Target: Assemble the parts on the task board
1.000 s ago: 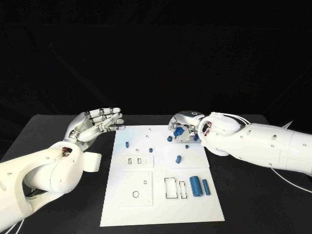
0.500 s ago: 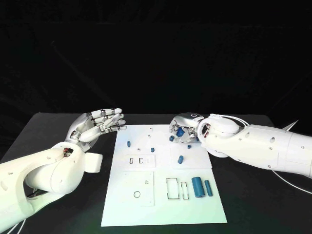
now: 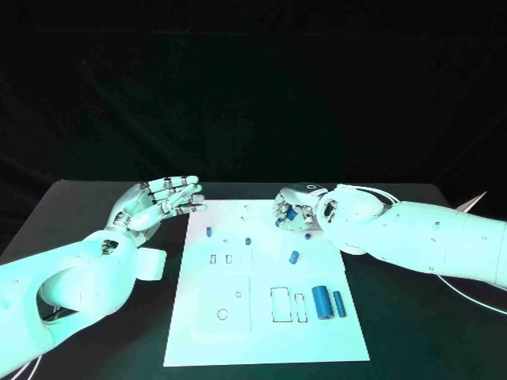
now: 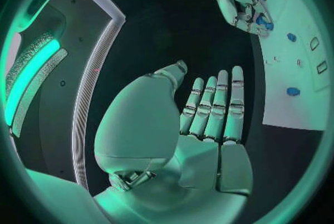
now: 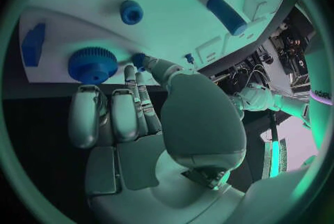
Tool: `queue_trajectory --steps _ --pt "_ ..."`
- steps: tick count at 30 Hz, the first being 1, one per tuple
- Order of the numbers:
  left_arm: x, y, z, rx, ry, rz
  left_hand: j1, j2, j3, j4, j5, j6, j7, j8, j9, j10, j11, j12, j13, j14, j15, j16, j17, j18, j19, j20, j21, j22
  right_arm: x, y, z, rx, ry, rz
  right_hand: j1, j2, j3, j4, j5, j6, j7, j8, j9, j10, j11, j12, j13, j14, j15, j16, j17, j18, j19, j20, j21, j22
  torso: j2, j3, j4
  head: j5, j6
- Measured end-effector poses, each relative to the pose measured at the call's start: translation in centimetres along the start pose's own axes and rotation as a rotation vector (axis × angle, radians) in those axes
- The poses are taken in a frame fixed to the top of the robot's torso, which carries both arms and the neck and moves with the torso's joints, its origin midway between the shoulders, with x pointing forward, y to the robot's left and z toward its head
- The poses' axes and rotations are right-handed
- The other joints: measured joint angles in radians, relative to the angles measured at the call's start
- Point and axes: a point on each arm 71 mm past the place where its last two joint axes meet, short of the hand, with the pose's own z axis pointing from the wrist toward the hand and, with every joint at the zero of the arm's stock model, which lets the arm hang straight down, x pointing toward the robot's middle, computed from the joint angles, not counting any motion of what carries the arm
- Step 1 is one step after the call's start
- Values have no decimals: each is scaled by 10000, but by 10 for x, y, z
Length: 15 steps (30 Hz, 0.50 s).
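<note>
The white task board point(image 3: 237, 332) lies in the middle of the black table. My right hand point(image 3: 299, 207) hovers over the board's far right corner. Its thumb and a finger are closing around a small blue part point(image 5: 139, 59), right beside a blue gear point(image 5: 92, 64) that lies on the board. The gear point(image 3: 287, 214) shows between the fingers in the head view. My left hand point(image 3: 157, 202) is raised beside the board's far left corner, fingers apart and holding nothing. Small blue parts point(image 3: 209, 232) point(image 3: 248, 241) point(image 3: 294, 256) stand on the far half. Two blue cylinders point(image 3: 320, 302) point(image 3: 338, 303) lie near the right edge.
Rectangular slots point(image 3: 279, 305) and round holes point(image 3: 222, 314) mark the board's near half. A blue block point(image 5: 33, 44), a round blue peg point(image 5: 131, 11) and a blue cylinder point(image 5: 226, 15) lie close to my right hand. Bare black table flanks the board on both sides.
</note>
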Motion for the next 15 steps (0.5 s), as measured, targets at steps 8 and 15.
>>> queue_trajectory --steps 8,15 --pt "1 -1 -1 -17 44 -36 -39 40 28 28 0 0 0 0 0 0 0 0 0 0 0 0 14 0 -1 0 0 0 0 2 2 -14 19 0 -99 -9 121 -10 0 68 3 73 46 80 7 -35 0 0 0 138 166 0 104 -32 138 237 46 -7 18 -21 2" --pt "1 -1 -1 -40 62 -56 -39 40 28 28 0 0 0 0 0 37 -37 0 -1 0 0 0 14 -3 -1 -1 0 -1 0 2 4 6 -11 -8 -98 -10 379 -47 0 267 -68 197 169 339 -65 -35 -10 31 -41 273 272 0 186 -71 336 464 73 -8 30 -28 -21"
